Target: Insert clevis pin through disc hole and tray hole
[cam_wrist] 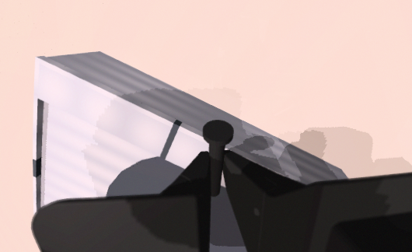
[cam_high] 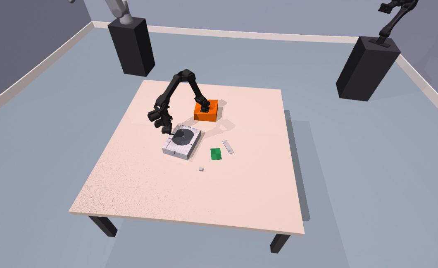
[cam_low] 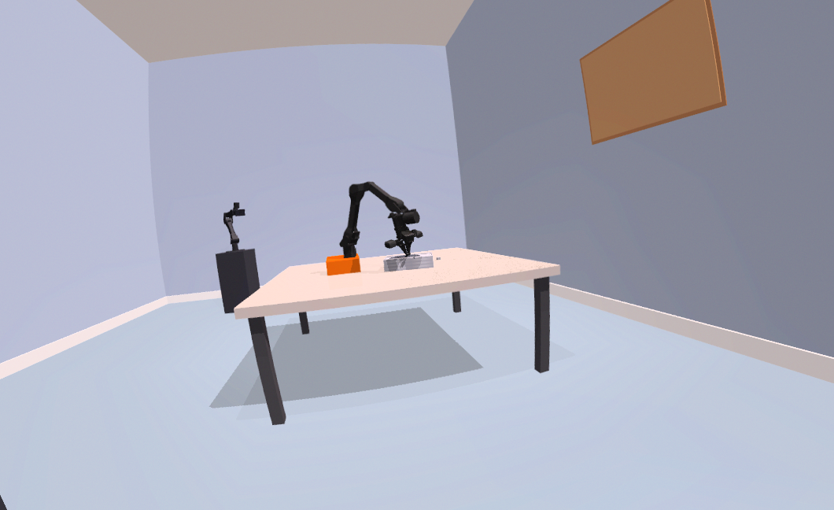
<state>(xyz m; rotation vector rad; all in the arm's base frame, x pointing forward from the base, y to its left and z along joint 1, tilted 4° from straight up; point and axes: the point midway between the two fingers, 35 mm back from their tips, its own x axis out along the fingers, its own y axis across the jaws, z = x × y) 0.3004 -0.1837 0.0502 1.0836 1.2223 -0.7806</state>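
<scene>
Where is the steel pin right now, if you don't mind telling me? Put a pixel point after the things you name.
In the wrist view, the pin (cam_wrist: 216, 155) is held between the fingertips of the gripper (cam_high: 173, 134) (cam_low: 407, 255) (cam_wrist: 216, 165), its head poking out beyond them, with the tray (cam_high: 174, 153) (cam_low: 420, 261) (cam_wrist: 65, 93) behind.

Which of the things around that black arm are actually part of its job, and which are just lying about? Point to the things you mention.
Part of the job:
- pin (cam_wrist: 216, 155), held in the gripper (cam_high: 174, 134) (cam_low: 407, 255) (cam_wrist: 216, 153)
- disc (cam_high: 188, 138) (cam_wrist: 137, 180)
- tray (cam_high: 175, 154) (cam_low: 417, 261) (cam_wrist: 68, 155)

Just lying about, it seems:
- green square (cam_high: 215, 154)
- flat grey strip (cam_high: 227, 147)
- small grey block (cam_high: 201, 169)
</scene>
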